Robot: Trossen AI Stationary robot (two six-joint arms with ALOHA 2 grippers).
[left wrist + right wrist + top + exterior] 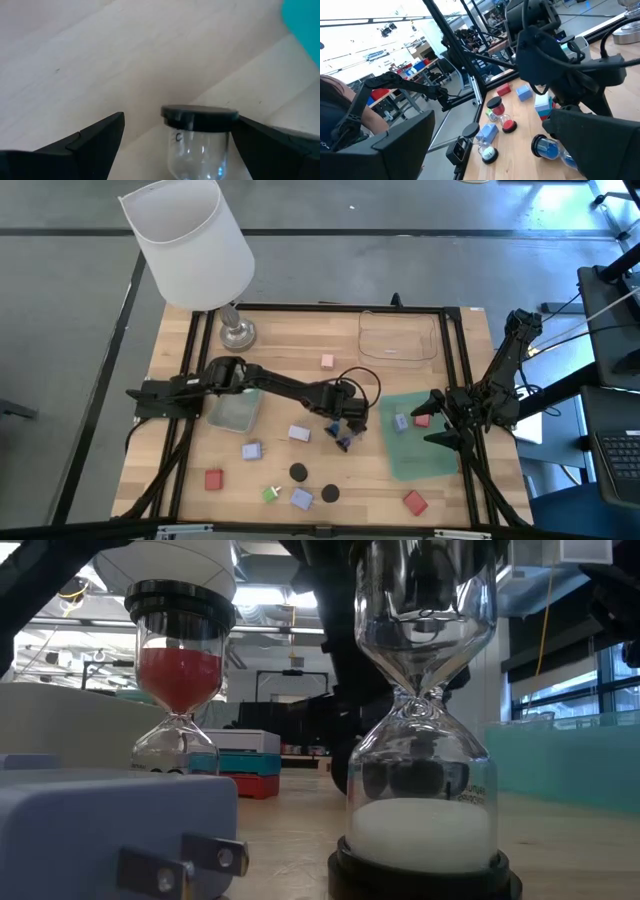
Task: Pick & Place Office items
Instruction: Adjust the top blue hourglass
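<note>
High view: a wooden table (300,345) carries a white-shaded lamp (190,235) at its far left corner, a clear tray (400,345) at the far edge, a large green tray (425,460) on the right and a smaller green tray (232,415) on the left. The left gripper (345,430) reaches to mid-table, its fingers spread on either side of a lying blue-sand hourglass (551,148); one finger meets the black cap (200,112), the other stands apart. The right gripper (433,418) hangs over the large green tray, fingers spread, holding nothing. In that tray lie a red block (421,420) and a lilac block (400,421). Further blocks and two upright hourglasses (298,472) lie scattered near the front edge.
</note>
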